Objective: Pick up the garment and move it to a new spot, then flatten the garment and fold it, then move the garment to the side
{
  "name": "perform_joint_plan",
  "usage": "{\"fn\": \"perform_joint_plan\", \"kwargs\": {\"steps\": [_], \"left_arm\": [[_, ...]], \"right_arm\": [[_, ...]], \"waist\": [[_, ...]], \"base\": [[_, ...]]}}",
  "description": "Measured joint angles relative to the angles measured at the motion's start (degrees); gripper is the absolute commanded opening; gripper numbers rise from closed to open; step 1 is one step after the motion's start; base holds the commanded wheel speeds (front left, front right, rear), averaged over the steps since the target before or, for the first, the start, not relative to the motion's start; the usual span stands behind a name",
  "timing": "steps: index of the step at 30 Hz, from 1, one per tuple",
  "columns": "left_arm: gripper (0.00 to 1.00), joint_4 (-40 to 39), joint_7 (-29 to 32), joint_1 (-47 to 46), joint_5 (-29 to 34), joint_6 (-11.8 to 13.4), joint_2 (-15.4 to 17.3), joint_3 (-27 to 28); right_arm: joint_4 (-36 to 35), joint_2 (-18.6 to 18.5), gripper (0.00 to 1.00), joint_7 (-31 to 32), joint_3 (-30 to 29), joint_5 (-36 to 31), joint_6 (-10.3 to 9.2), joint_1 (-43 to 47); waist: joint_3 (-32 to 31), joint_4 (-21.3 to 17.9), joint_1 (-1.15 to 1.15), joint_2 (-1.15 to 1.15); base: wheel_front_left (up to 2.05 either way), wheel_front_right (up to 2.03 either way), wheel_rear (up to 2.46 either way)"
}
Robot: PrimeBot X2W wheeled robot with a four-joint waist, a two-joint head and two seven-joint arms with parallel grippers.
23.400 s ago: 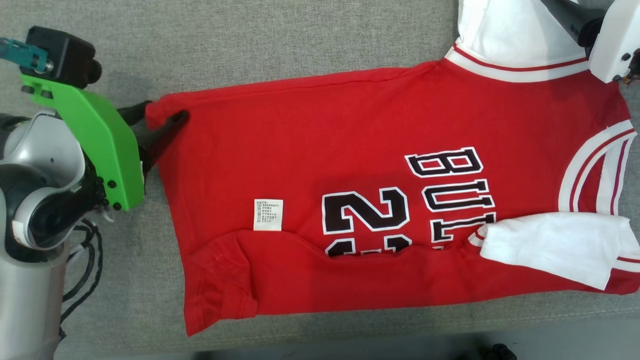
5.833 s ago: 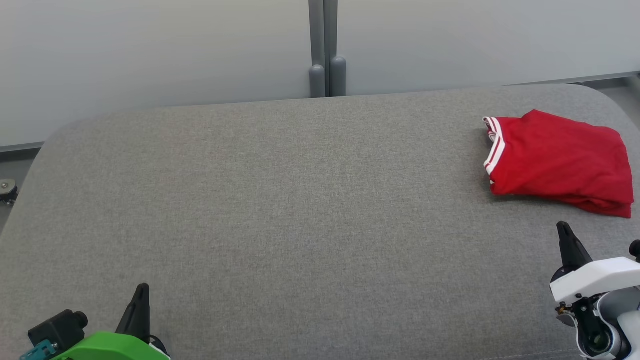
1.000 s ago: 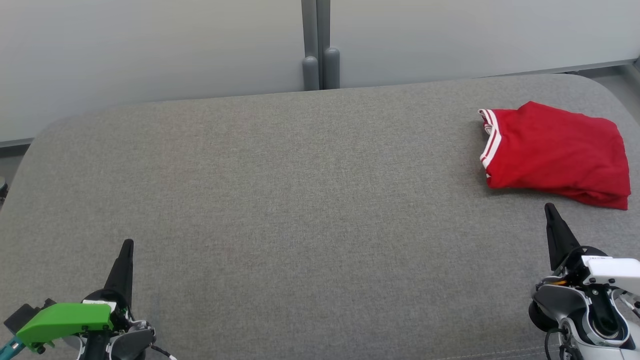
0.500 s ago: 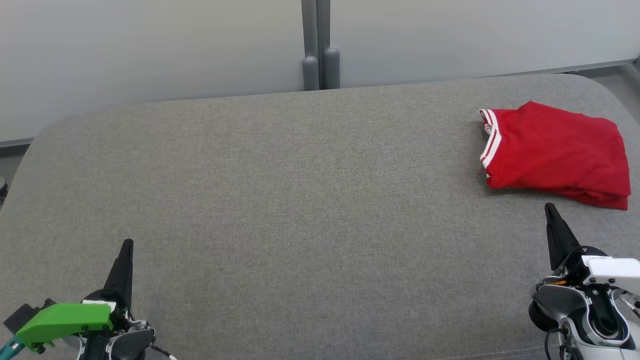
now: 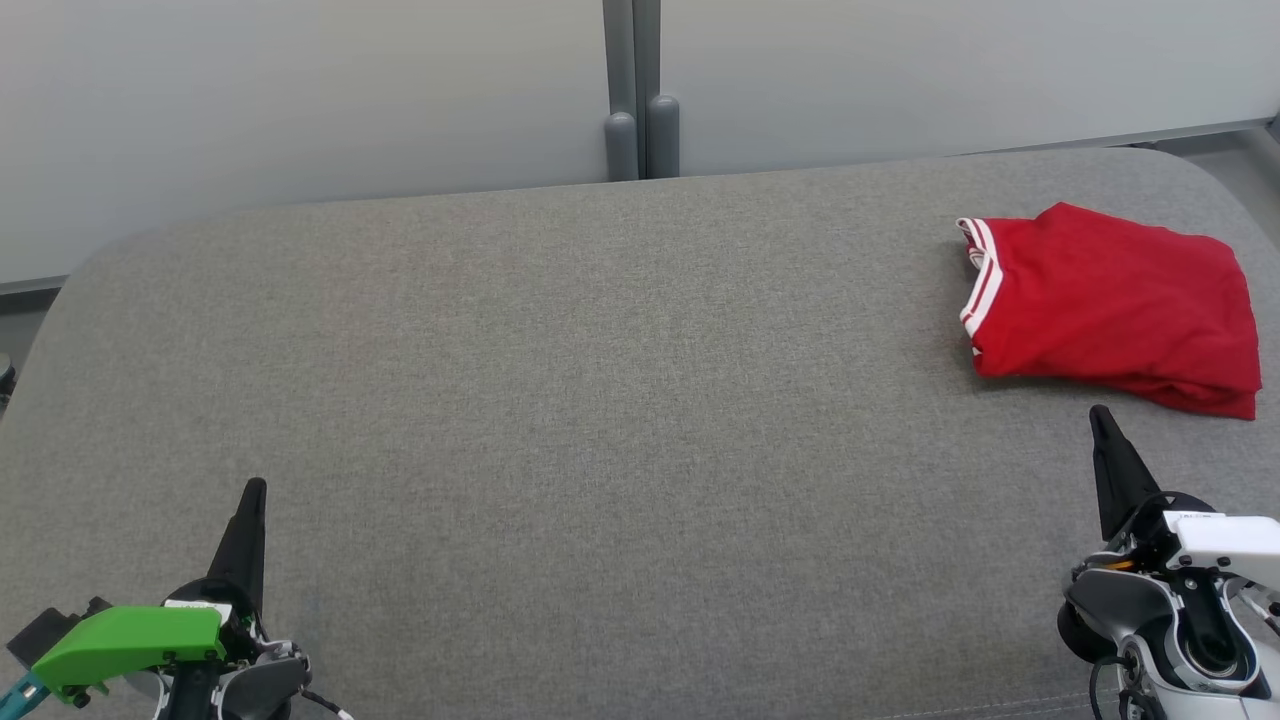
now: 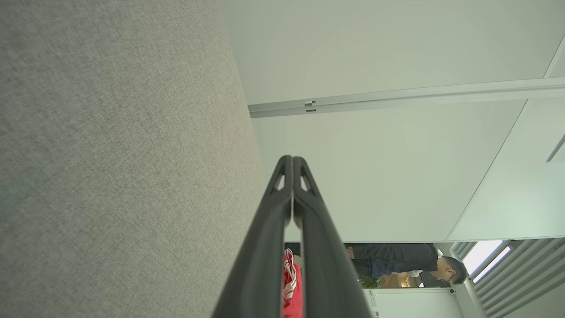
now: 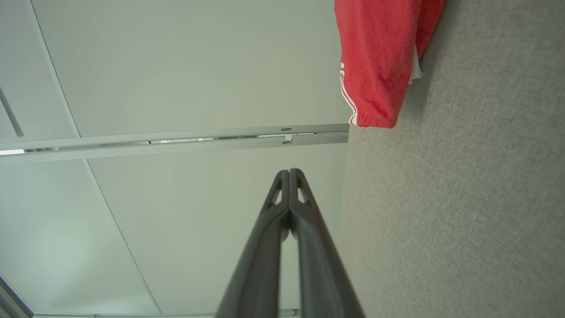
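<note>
Folded red garment [image 5: 1110, 305] lies at far right of grey cushioned surface [image 5: 600, 400], near its rounded right edge and a little short of back edge. Wide bare stretch runs from centre to left edge. Pale wall panel [image 5: 300, 100] stands behind back edge.

Left gripper [image 5: 254, 488] at lower left: jaws pressed together, empty. Right gripper [image 5: 1098, 412] at lower right: jaws pressed together, empty, tip near garment's front edge, apart from it.

Versus one second ago: garment and both grippers unchanged. Far earlier: garment spread flat, left gripper open at its corner.
</note>
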Motion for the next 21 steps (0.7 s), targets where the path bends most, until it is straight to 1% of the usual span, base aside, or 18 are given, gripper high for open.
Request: {"fn": "perform_joint_plan", "kwargs": {"steps": [21], "left_arm": [[0.0,-0.1,0.0,0.0,0.0,0.0,0.0,0.0]], "right_arm": [[-0.1,0.0,0.0,0.0,0.0,0.0,0.08,0.0]], "waist": [[0.0,0.0,0.0,0.0]], "base": [[0.0,0.0,0.0]]}}
